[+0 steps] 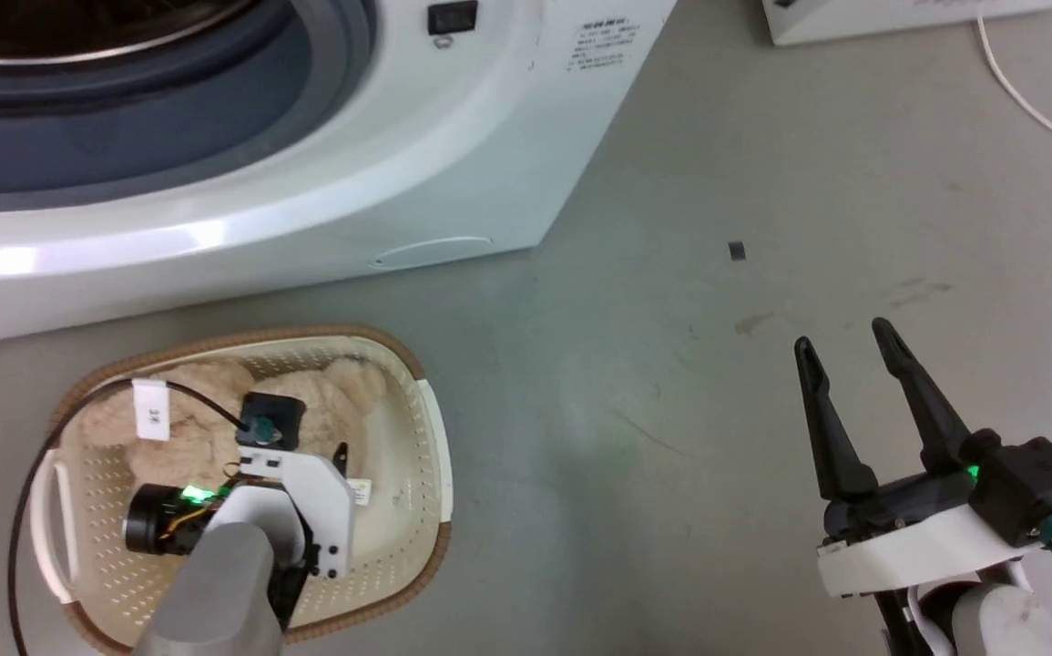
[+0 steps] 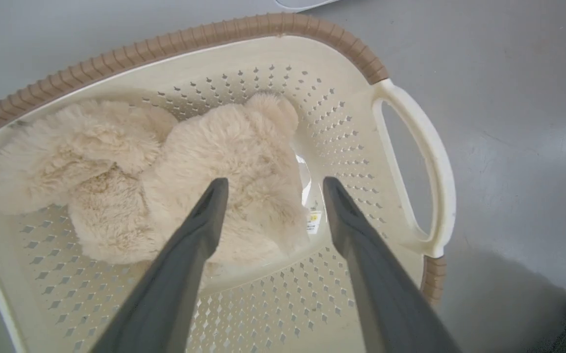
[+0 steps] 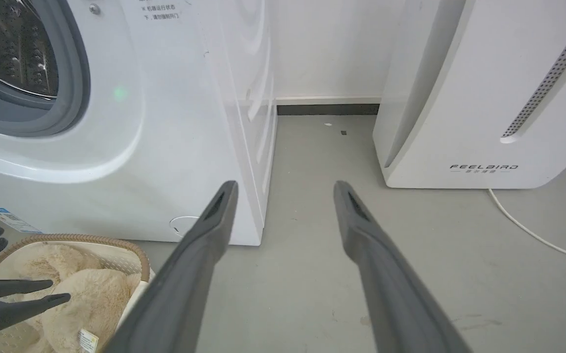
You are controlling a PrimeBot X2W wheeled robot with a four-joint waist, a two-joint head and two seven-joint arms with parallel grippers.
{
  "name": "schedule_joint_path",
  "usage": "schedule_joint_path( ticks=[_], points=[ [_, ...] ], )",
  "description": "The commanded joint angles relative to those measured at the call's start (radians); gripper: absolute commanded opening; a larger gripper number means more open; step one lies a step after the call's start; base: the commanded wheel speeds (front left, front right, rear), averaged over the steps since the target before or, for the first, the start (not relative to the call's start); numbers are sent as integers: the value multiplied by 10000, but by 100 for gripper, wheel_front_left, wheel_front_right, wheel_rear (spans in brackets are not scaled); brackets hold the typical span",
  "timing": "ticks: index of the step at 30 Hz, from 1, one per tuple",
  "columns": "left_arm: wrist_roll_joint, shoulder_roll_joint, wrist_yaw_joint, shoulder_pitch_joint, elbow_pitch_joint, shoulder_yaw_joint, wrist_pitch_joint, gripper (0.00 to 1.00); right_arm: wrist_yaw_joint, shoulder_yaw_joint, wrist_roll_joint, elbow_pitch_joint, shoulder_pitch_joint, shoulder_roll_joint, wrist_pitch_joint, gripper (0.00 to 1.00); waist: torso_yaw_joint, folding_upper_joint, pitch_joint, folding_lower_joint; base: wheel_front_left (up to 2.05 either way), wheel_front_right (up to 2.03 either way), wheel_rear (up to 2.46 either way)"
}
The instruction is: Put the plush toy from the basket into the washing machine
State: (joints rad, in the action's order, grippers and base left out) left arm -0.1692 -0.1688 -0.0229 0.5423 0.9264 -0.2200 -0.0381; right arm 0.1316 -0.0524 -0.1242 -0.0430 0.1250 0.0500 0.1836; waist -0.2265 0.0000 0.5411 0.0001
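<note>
Toy (image 2: 233, 147) lies in basket (image 2: 263, 24) on the floor before washer (image 1: 307, 210); left gripper (image 2: 274, 184) spread wide and empty, poised over its fattest lump; right gripper (image 1: 842, 334) spread, idle, well apart. Judgement: sink deep, straddle the lump, bite stuffing rather than fur; keep off the wall.
</note>
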Motion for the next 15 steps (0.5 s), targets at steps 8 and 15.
schedule_joint_path(
  ticks=[8,15],
  points=[
    [-218,-358,64,832,1072,-369,-142,100,-8,-111,-280,-102,365,2,267,100,-443,0,949,-1,0,0,0],
    [-290,-552,168,1403,1798,-702,40,100,-8,-235,-391,-166,498,2,413,100,-664,0,1586,-1,0,0,0]
  ],
)
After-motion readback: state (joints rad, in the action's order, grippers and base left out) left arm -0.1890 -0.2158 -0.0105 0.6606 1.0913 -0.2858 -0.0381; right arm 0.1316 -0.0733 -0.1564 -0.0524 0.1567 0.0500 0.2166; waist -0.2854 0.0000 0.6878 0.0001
